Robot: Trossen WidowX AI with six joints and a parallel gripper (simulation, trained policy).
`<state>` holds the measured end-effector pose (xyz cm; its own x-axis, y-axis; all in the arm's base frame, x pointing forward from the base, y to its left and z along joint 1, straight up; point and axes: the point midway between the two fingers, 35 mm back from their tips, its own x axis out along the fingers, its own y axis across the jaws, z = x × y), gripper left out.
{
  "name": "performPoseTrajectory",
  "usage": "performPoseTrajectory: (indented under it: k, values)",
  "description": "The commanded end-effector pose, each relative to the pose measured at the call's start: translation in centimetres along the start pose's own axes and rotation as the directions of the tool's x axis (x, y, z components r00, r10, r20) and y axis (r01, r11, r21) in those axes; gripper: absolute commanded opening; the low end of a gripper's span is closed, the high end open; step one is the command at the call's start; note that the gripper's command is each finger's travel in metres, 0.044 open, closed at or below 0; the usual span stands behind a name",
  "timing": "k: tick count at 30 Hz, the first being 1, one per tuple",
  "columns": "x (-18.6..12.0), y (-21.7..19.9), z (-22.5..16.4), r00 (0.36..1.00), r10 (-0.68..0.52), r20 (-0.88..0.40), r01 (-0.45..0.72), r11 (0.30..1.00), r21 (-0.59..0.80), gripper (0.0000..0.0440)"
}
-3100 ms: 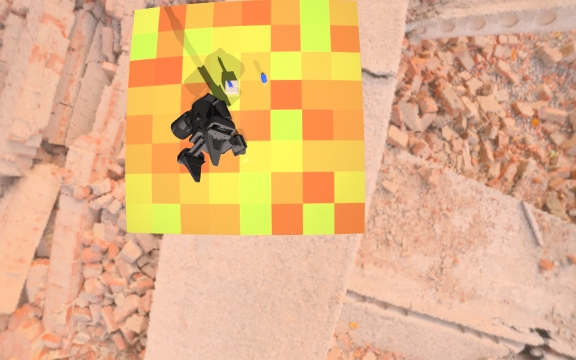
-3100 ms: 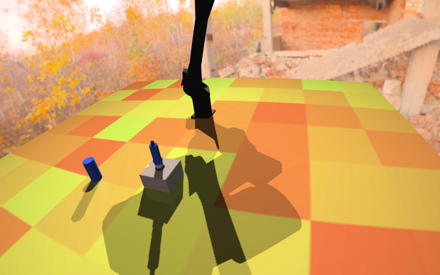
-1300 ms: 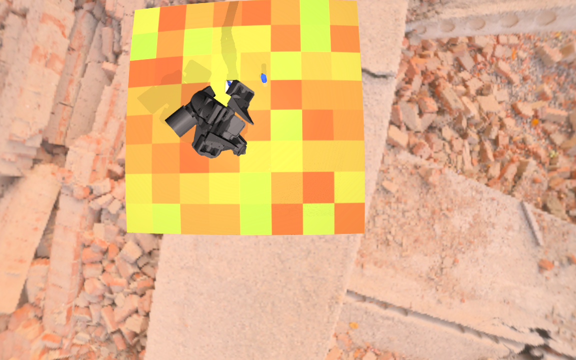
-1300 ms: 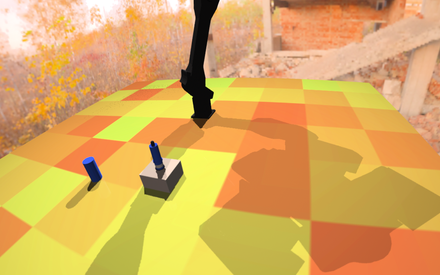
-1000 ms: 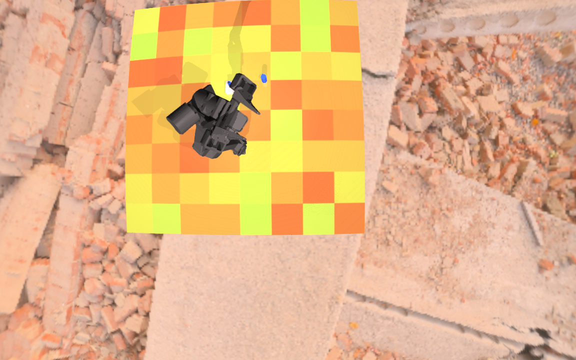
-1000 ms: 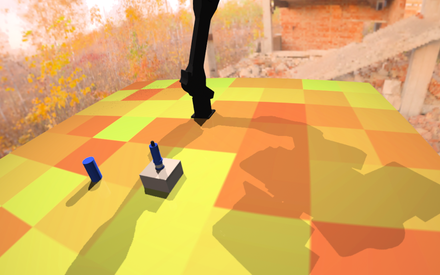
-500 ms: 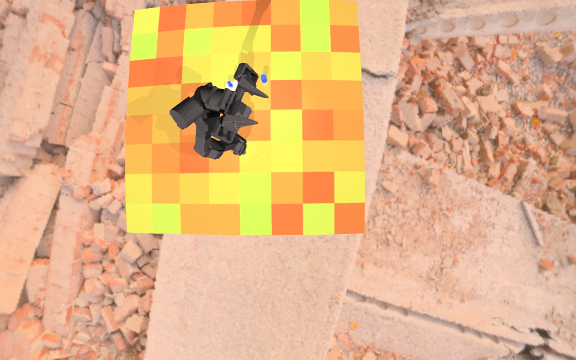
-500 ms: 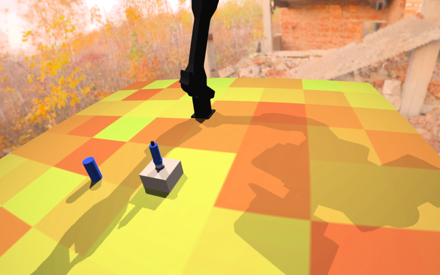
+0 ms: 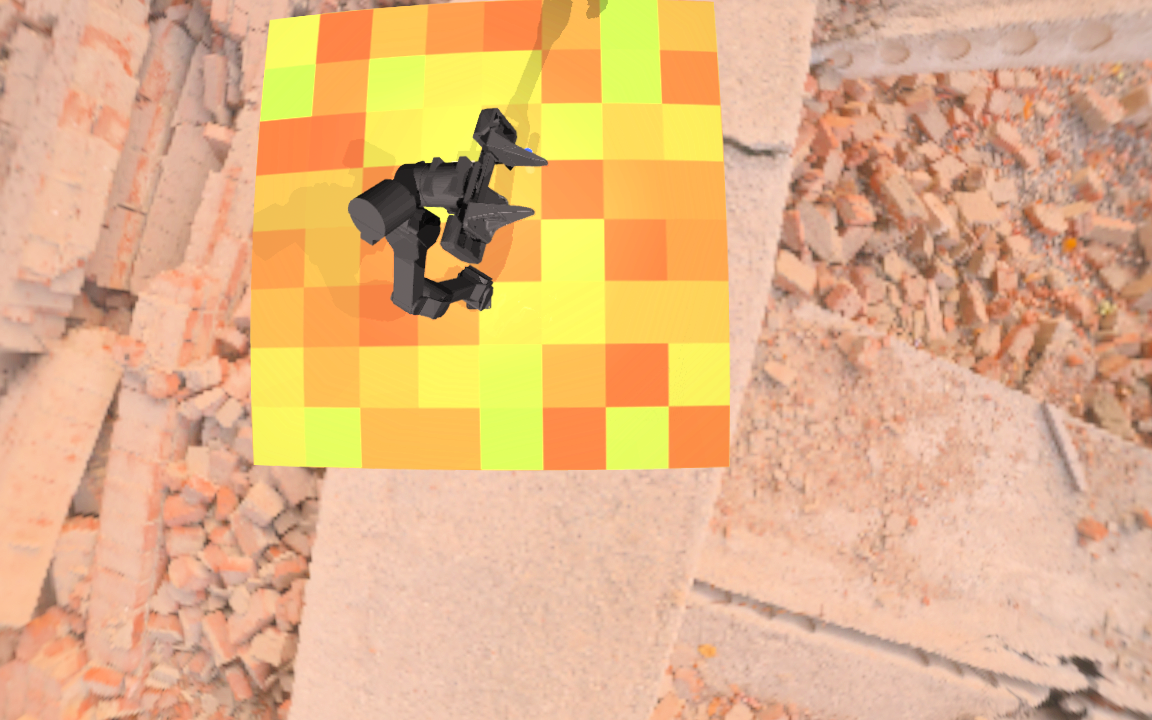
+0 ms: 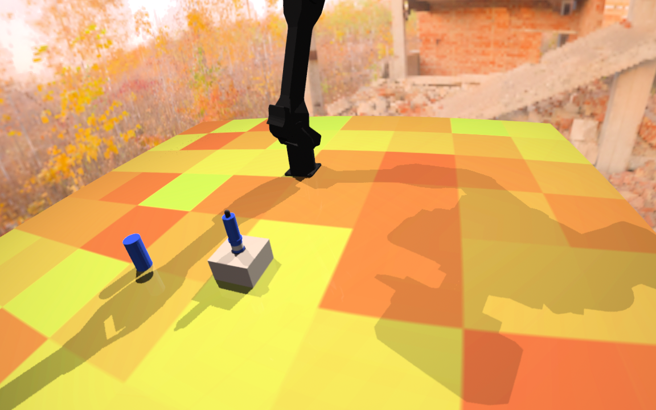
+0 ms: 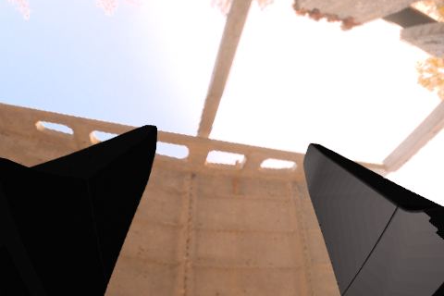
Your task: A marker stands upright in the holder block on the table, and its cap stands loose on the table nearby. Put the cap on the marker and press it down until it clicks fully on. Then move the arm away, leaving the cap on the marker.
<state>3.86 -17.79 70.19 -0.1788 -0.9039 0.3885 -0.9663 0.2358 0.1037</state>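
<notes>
The cap (image 10: 138, 253) stood left of the holder block (image 10: 241, 263) and marker (image 10: 232, 228), left of centre in the exterior frame. The gripper (image 9: 540, 187) (image 11: 233, 145) was wide, blocking the top view of the block.

- Marker (image 10: 231, 227), there it is: smooth blue barrel, plastic by the look of it.
- Cap (image 10: 137, 252): smooth blue sides, plastic-looking too.
- Holder block (image 10: 241, 259): flat, matt faces, material unclear.
- And the hand (image 9: 503, 186) (image 11: 233, 145): dark, smooth fingers, perhaps plastic, though shadow makes that hard to call.
- Worktop (image 9: 510, 376) (image 10: 396, 351): smooth, with a faint sheen.
</notes>
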Motion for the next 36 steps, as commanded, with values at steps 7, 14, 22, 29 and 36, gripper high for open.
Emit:
performPoseTrajectory:
  k: [7, 14, 22, 29, 36]
  values:
    - [-0.4, -3.1, 1.0, 0.994, -0.107, 0.03, 0.108, 0.994, -0.022, 0.03]
    - [-0.9, -5.2, 1.7, 0.982, -0.18, 0.053, 0.182, 0.983, -0.034, 0.0301]
    - [-1.7, -7.6, 2.6, 0.962, -0.26, 0.079, 0.264, 0.963, -0.044, 0.0302]
    - [-2.5, -9.7, 3.4, 0.94, -0.326, 0.104, 0.332, 0.942, -0.053, 0.0303]
    - [-3.5, -11.7, 4.2, 0.913, -0.387, 0.129, 0.397, 0.916, -0.059, 0.0304]
